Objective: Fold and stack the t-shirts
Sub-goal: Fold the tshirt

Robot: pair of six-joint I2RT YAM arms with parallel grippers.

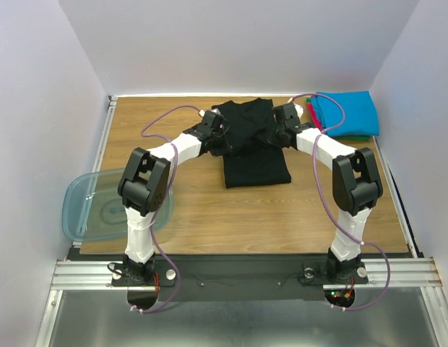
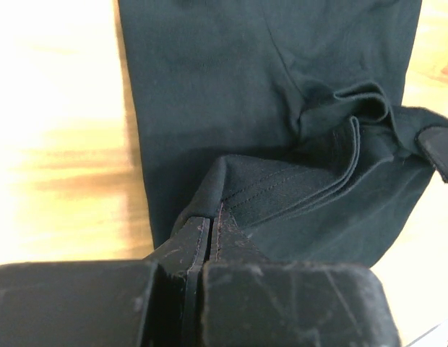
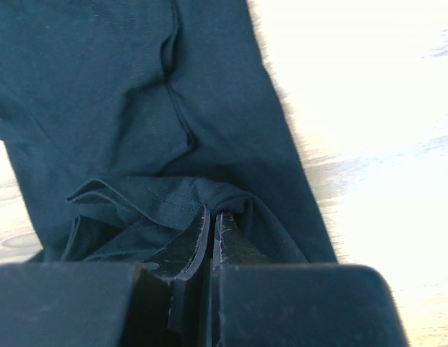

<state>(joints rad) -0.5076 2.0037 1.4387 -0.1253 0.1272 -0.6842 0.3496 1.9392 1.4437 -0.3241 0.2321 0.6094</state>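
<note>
– Wooden table [image 1: 195,217], white walls all round. Where does the black t-shirt [image 1: 256,166] lie?
– Middle of the table, toward the far side. Its near half lies flat in a narrow strip, and its far end is bunched up between the 2 arms.
– And the grippers?
– The left gripper [image 1: 222,130] is pressed together on a stitched hem at the shirt's left edge. The right gripper [image 1: 283,119] pinches a gathered fold at its right edge. Each wrist view shows cloth caught between closed fingers.
– How will it handle?
– Light and limp, I judge, with no stiffness. It wrinkles between the 2 holds, so it wants even tension. Hems and corners look the best places to grip, since doubled layers give the fingers bite.
– The others?
– The stacked shirts [image 1: 347,114], blue on top with red-pink and green edges below, sit at the far right corner, well apart from the plastic tub [image 1: 90,210] at the left edge.
</note>
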